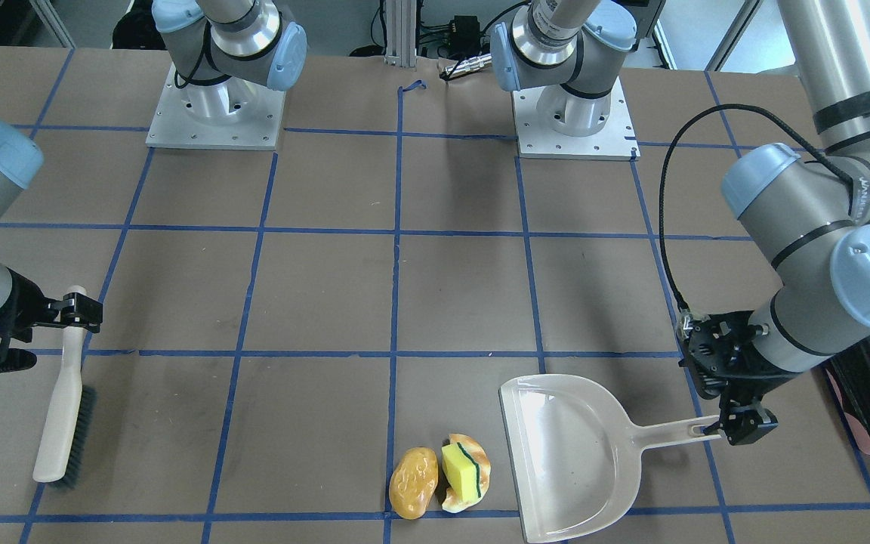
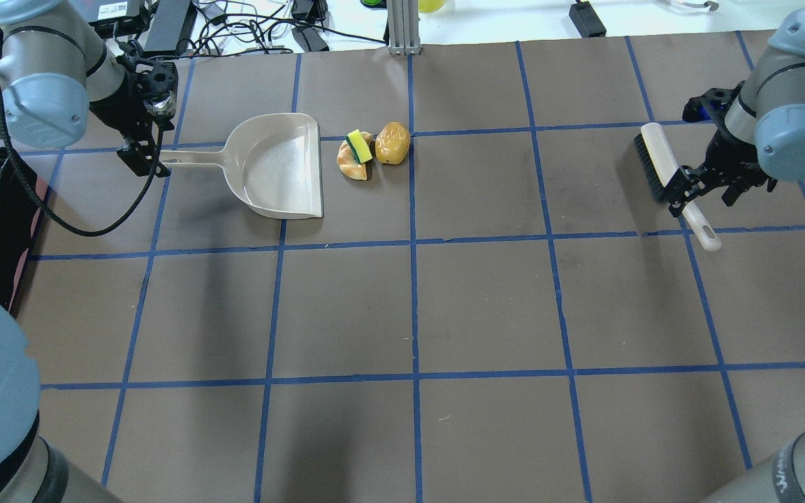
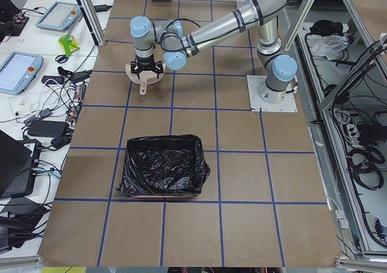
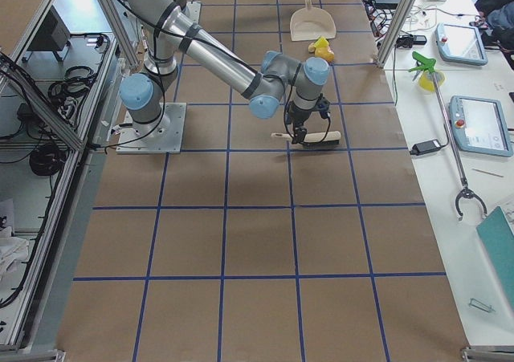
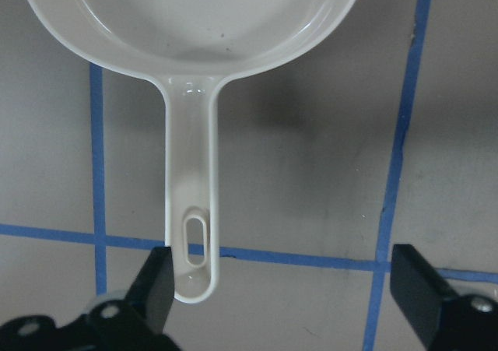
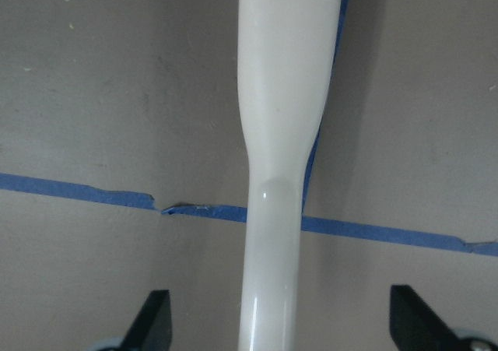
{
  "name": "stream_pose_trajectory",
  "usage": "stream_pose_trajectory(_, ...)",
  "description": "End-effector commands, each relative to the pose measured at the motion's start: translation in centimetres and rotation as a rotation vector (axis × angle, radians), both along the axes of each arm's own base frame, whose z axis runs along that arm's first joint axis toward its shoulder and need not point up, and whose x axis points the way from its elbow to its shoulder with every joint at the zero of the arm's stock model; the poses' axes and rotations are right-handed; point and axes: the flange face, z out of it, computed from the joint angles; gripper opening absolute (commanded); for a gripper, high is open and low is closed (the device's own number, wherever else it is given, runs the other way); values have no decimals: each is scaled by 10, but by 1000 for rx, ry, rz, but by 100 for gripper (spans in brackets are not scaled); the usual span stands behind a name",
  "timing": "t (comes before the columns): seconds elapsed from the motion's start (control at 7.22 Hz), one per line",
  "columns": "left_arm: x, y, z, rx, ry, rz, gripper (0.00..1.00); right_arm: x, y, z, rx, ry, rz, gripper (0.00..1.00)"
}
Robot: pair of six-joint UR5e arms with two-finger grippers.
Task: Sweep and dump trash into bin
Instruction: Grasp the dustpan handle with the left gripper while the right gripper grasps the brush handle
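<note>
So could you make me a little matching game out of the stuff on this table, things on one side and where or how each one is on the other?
Things:
1. dustpan
2. brush
3. sponge block
4. bin

Descriptions:
A. lined in shiny black plastic
B. lying on the tan crescent
C. handle between the open fingers of the right gripper
D. handle end beside one open finger of the left gripper

Pairs: 1-D, 2-C, 3-B, 4-A
</note>
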Motion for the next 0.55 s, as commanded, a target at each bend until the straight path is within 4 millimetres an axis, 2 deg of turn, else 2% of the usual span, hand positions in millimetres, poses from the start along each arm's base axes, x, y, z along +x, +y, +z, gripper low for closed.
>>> stream_pose_trajectory(0.0,-3,-14,-17,14,17,-12,98,-7,8,-14,26,-11,-15,99)
stream_pose_trajectory(0.14,-4,-16,-26,27,18,-8,98,-6,10,-21,39,-19,-22,97)
stream_pose_trajectory(0.28,-11,-18,-27,26,16,-16,98,-6,10,-20,35,-17,-22,94)
stream_pose_trajectory(0.42,-13,-22,-21,14,11,-13,98,-6,10,-20,34,-18,-25,78)
